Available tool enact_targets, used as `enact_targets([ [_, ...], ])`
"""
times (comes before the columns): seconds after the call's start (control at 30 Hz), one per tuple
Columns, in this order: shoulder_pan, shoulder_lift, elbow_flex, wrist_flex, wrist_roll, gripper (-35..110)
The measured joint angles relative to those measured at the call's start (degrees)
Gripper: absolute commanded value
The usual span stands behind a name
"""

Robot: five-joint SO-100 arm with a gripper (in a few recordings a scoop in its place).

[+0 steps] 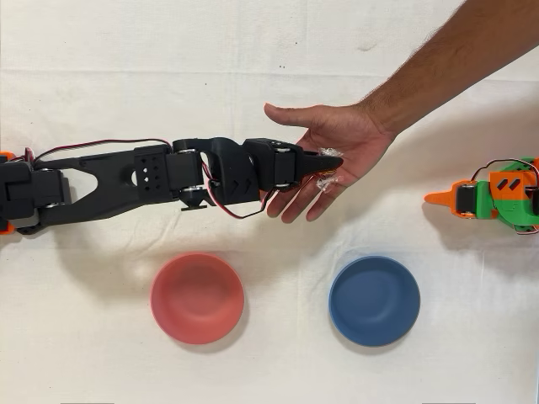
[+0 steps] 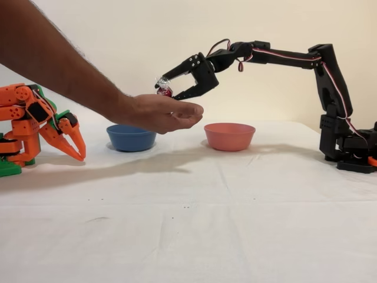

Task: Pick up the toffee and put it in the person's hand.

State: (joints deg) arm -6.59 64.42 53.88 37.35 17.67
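Toffee, small round sweet in shiny magenta-red foil (image 2: 164, 90), sits just above the person's open bare hand (image 2: 162, 112), pinched between my black fingers (image 2: 168, 88). Fixed view: blue bowl (image 2: 131, 137) left, pink bowl (image 2: 229, 136) right, white worktop (image 2: 194, 212).

words to read: none in either view
numbers: none
brand names: none
black arm (image 1: 126, 172): no letters on it; only small arrow-like shapes pressed into the black part near the wrist, and a few small round holes
toffee (image 2: 164, 89): shiny red wrap, no print that can be made out
red bowl (image 1: 197, 298): plain, no label
blue bowl (image 1: 374, 300): plain, no label
bench (image 1: 269, 370): plain white cloth, no writing
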Motion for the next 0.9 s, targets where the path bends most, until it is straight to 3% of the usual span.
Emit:
enact_targets([
  [0.9,-1.1,-0.9,-0.6,0.5,-1.8,19],
])
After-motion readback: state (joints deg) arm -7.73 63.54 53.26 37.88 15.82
